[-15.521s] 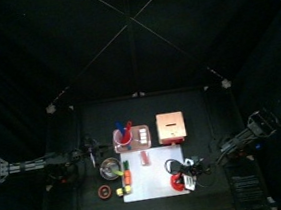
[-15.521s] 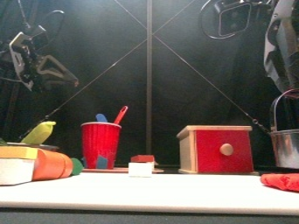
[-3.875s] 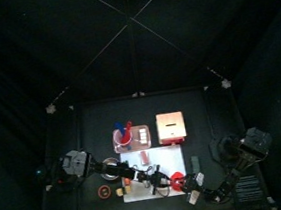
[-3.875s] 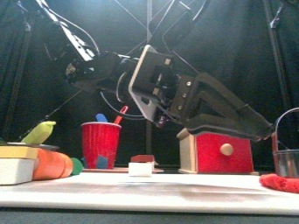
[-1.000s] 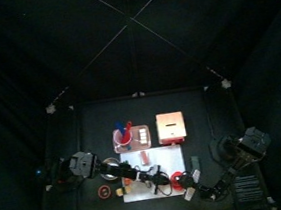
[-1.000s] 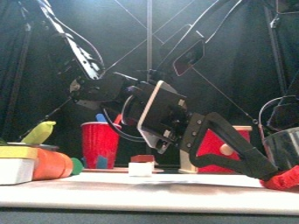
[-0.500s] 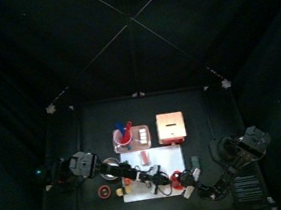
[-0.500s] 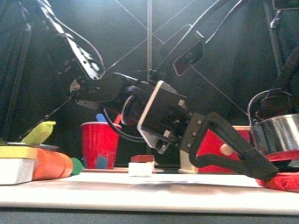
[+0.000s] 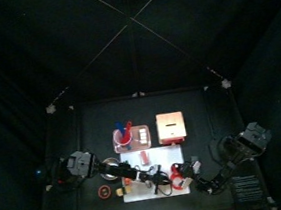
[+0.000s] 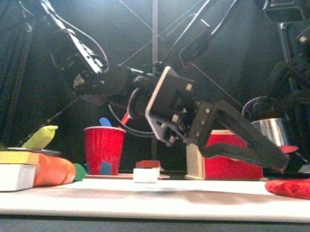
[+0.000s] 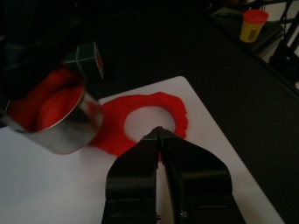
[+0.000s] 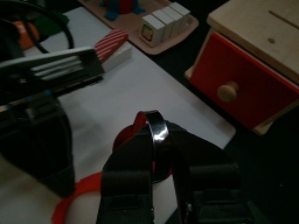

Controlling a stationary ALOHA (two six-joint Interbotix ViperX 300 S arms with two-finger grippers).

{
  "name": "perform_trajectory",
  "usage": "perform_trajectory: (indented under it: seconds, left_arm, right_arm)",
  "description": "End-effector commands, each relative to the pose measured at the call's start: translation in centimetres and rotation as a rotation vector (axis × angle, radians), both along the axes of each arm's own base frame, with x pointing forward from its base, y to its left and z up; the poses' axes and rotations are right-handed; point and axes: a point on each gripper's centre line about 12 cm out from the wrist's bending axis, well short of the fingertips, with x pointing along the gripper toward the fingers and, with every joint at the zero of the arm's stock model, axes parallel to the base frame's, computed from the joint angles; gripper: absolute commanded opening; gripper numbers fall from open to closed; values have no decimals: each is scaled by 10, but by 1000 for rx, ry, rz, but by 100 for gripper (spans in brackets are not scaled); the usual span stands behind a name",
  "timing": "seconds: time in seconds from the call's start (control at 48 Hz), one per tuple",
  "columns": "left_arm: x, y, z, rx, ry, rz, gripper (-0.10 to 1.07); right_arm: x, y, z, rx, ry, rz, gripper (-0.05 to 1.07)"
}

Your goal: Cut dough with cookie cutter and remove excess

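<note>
The dough (image 11: 146, 114) lies on the white sheet (image 11: 70, 188) as a flat red ring with a round hole cut in its middle. My left gripper (image 11: 158, 133) is shut, its tips down at the ring's near edge; I cannot tell whether any dough is pinched. Beside the ring hangs the round metal cookie cutter (image 11: 52, 109) with a red disc of dough inside it. My right gripper (image 12: 152, 118) is shut on the cutter's arched handle. From the front, the cutter (image 10: 273, 129) hangs above the red dough (image 10: 288, 188) at the sheet's right end.
A red-faced wooden box (image 12: 251, 79) stands behind the sheet on the right. A red cup (image 10: 104, 149) with tools stands on the left, and a small block (image 10: 147, 170) between them. Stacked toys (image 10: 31, 168) sit at the far left. A yellow pot (image 11: 251, 22) stands off the sheet.
The right gripper has closed a little on the cutter and lifted it up off the dough, leaving the ring behind. The left gripper has moved in and down over the sheet.
</note>
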Motion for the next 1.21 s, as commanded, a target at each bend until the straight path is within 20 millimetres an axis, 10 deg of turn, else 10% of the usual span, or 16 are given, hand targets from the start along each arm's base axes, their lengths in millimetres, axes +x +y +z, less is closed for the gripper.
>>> perform_trajectory:
  seconds: [0.0, 0.438, 0.708, 1.188]
  left_arm:
    - [3, 0, 26, -6, -57, -3, 44]
    - [-3, 2, 29, -9, -59, -2, 44]
    - [-12, 4, 34, -15, -72, -2, 44]
    - [-16, 9, 32, -15, -59, 9, 44]
  right_arm:
    - [0, -9, 6, 26, -15, -23, 40]
    - [4, -34, -15, 87, 45, -56, 44]
    - [5, -36, -17, 114, 52, -50, 68]
    - [3, -22, 33, 76, -105, 52, 87]
